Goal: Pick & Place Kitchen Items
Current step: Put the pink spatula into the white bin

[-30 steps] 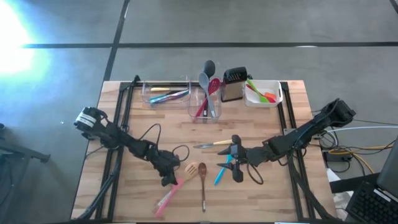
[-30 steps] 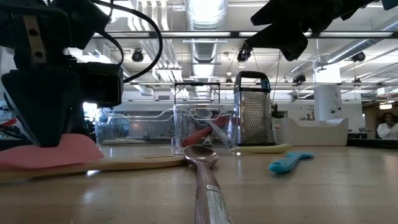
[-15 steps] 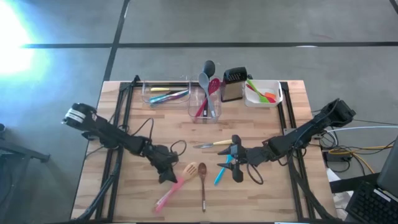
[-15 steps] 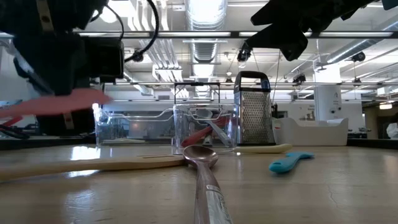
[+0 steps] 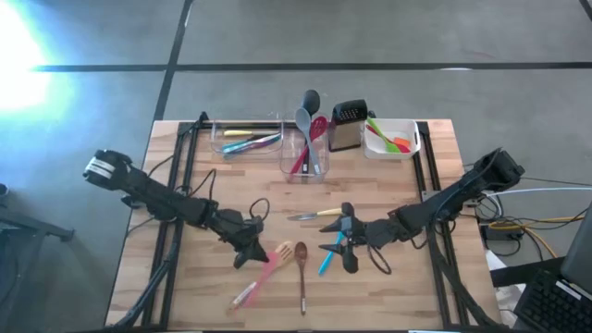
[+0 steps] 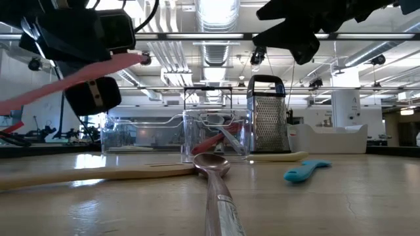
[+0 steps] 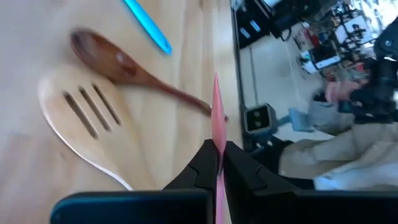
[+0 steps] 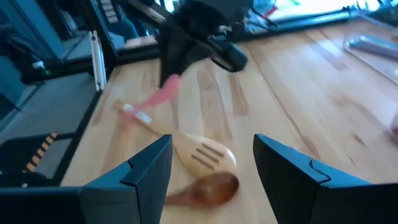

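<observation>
The pink spatula is the piece I have in hand: my left gripper has its jaws pinched tight on one end of it, and in the low view it hangs clear of the table, slanting down toward the left of that picture. In the left wrist view the pink strip runs out thin between my two fingers, edge-on, so I judge the hold to be narrow and near the tip. That is my main worry: with most of its length hanging past the jaws, a quick swing could let it pivot or slip out and drop onto the slotted wooden spoon and the brown wooden spoon lying just beside it on the near middle of the table. My right gripper hovers with its jaws wide and empty, above the blue spoon and close to the yellow-handled knife. It is near enough to my left gripper that carrying the spatula toward the far side could bring the arms together. The clear tub at the far middle already stands crowded with utensils, so a tilted spatula might catch its rim, or strike the steel grater right of it.
</observation>
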`<state>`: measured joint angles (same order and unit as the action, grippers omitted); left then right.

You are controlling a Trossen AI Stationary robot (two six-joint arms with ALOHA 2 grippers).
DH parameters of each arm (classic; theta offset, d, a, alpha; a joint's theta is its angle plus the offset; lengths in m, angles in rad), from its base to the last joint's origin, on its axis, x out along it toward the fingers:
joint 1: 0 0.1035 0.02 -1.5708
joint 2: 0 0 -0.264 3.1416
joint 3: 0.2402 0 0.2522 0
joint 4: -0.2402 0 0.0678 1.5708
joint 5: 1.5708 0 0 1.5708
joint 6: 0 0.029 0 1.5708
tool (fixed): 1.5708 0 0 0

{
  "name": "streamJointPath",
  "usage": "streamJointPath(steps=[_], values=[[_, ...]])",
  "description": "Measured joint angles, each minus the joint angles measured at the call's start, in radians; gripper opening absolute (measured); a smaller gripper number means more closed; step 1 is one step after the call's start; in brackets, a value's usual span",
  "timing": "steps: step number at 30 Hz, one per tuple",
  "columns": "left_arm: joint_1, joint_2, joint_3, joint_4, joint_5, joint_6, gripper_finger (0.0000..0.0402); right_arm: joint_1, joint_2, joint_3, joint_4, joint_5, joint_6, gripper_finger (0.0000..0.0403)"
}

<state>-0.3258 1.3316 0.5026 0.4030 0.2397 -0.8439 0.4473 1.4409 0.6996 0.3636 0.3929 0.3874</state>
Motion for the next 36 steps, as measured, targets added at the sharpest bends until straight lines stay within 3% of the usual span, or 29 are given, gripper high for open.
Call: streamJointPath(steps=[6, 17, 21, 27, 36], values=[[0.009, -0.007, 0.000, 0.000, -0.097, 0.096, 0.0012, 0.000, 0.138, 0.005, 0.251, 0.000, -0.079, 0.0219], [0.021, -0.039, 0.000, 0.006, -0.169, 0.209, 0.0012, 0.067, 0.423, 0.027, 0.639, -0.013, -0.044, 0.0219], [0.024, -0.060, 0.000, 0.010, -0.199, 0.245, 0.0012, 0.095, 0.437, 0.039, 0.660, -0.007, -0.039, 0.0219], [0.034, -0.078, 0.000, 0.042, -0.258, 0.308, 0.0012, 0.118, 0.446, 0.050, 0.665, 0.087, -0.063, 0.0219], [0.052, -0.092, 0.002, 0.082, -0.272, 0.330, 0.0012, 0.111, 0.454, 0.064, 0.660, 0.089, -0.068, 0.0219]])
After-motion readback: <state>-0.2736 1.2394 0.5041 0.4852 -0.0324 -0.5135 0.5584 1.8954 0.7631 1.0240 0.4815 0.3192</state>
